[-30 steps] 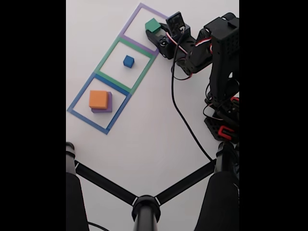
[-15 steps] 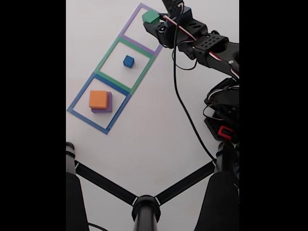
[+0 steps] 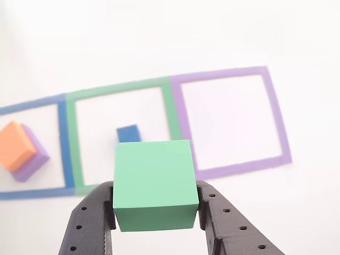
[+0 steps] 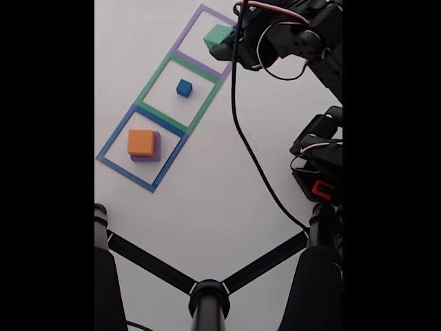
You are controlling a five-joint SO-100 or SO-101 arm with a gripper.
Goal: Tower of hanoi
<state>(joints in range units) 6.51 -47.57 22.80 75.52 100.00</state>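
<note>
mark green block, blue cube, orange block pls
green block (image 3: 154,170), other view, top face, held in the tool
blue cube (image 4: 184,87), fixed view, top face, inside green tape square
orange block (image 4: 140,142), fixed view, top face, on purple block

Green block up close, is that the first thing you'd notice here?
Yes, the matte green square block looms largest in the other view, pinched between the black two-finger gripper and raised off the white table. Behind it, the small blue cube sits inside the green tape square outline. The orange square block rests on the flat purple block in the blue tape outline.
</note>
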